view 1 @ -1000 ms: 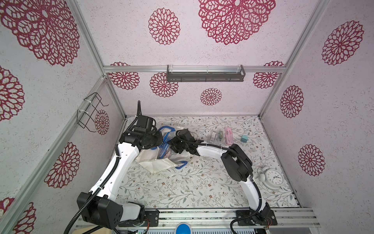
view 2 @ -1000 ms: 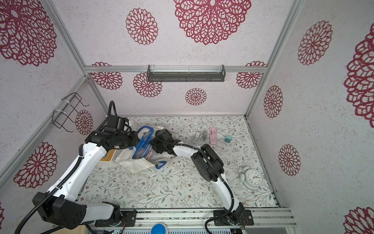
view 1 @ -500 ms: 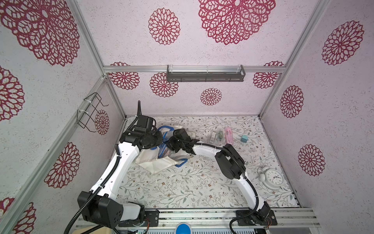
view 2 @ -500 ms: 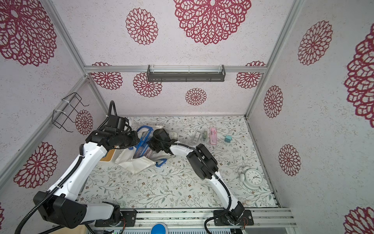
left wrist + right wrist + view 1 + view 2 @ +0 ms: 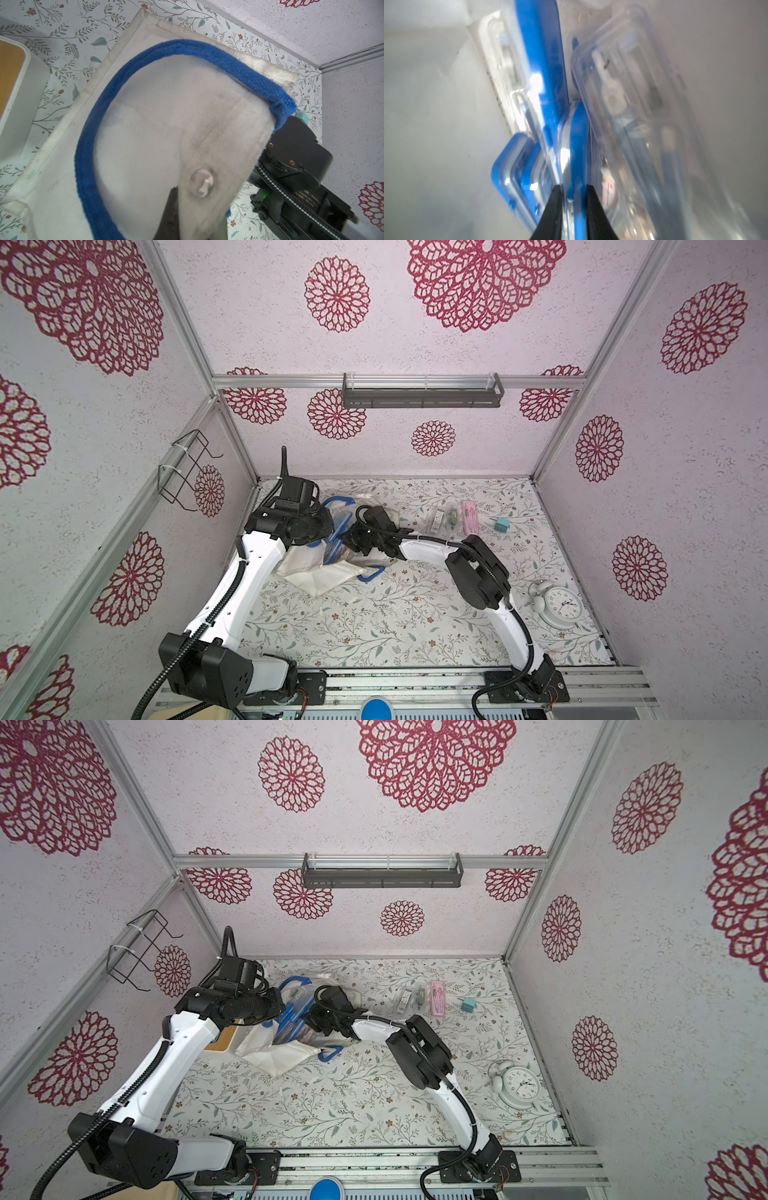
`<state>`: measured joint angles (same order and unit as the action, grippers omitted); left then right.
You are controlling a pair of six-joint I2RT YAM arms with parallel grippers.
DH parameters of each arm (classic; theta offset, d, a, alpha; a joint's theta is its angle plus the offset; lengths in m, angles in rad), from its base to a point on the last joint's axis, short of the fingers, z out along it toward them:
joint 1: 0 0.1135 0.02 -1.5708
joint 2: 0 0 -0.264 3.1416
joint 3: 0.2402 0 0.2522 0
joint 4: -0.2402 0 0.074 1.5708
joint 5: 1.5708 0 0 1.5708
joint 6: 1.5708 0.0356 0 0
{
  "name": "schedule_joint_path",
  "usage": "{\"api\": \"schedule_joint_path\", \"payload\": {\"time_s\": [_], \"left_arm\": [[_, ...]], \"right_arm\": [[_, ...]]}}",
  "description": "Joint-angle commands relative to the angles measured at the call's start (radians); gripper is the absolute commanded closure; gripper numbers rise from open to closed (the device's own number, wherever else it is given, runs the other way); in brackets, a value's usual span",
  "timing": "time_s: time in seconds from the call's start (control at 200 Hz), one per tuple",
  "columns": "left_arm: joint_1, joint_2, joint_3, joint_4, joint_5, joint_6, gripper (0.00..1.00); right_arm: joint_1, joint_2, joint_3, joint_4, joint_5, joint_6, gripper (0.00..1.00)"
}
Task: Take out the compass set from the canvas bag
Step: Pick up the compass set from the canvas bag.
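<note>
The off-white canvas bag (image 5: 328, 578) (image 5: 274, 1058) with blue handles lies at the table's left, its mouth held up. My left gripper (image 5: 326, 526) (image 5: 195, 212) is shut on the bag's rim flap (image 5: 207, 145), beside the snap button, with a blue handle (image 5: 87, 166) looping around. My right gripper (image 5: 353, 537) (image 5: 573, 186) reaches into the bag's mouth. Its jaws are shut on the blue edge of a clear plastic compass set (image 5: 578, 145). Two more clear cases (image 5: 633, 104) (image 5: 517, 99) stand on either side of it inside the bag.
A pink case (image 5: 469, 516), clear packets (image 5: 442, 519) and a small teal box (image 5: 501, 524) lie at the back right. A white alarm clock (image 5: 561, 605) sits at the right edge. A white tray with a wooden top (image 5: 220, 1040) is left of the bag.
My right gripper has pushed a little further left into the bag and closed on the blue-edged case. The left gripper has kept its hold on the bag.
</note>
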<state>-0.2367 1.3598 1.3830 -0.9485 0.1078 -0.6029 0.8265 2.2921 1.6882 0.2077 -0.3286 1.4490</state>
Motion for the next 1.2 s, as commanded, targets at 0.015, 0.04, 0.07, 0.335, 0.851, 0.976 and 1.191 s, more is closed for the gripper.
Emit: {"api": "schedule_joint_path", "payload": {"time_s": [0.015, 0.04, 0.07, 0.335, 0.851, 0.976, 1.191], "left_arm": [[0.0, -0.016, 0.028, -0.008, -0.005, -0.016, 1.0], [0.0, -0.016, 0.03, -0.007, -0.008, -0.017, 1.0], [0.001, -0.015, 0.03, -0.007, -0.007, -0.018, 1.0], [0.001, -0.015, 0.031, 0.0, -0.005, -0.021, 1.0], [0.002, -0.008, 0.031, 0.012, 0.001, -0.02, 1.0], [0.001, -0.002, 0.04, 0.012, 0.0, -0.015, 1.0], [0.002, 0.002, 0.058, 0.009, 0.001, -0.005, 1.0]], "right_arm": [[-0.029, -0.19, -0.044, 0.051, 0.0, -0.056, 0.88], [-0.03, -0.208, -0.062, 0.05, 0.0, -0.061, 0.88], [-0.033, -0.23, -0.088, 0.055, 0.005, -0.066, 0.88], [-0.065, -0.391, -0.268, 0.063, 0.017, -0.139, 0.88], [-0.186, -0.674, -0.445, -0.013, -0.068, -0.348, 0.88], [-0.273, -0.758, -0.48, -0.033, -0.112, -0.369, 0.88], [-0.497, -0.842, -0.48, -0.187, -0.26, -0.517, 0.88]]}}
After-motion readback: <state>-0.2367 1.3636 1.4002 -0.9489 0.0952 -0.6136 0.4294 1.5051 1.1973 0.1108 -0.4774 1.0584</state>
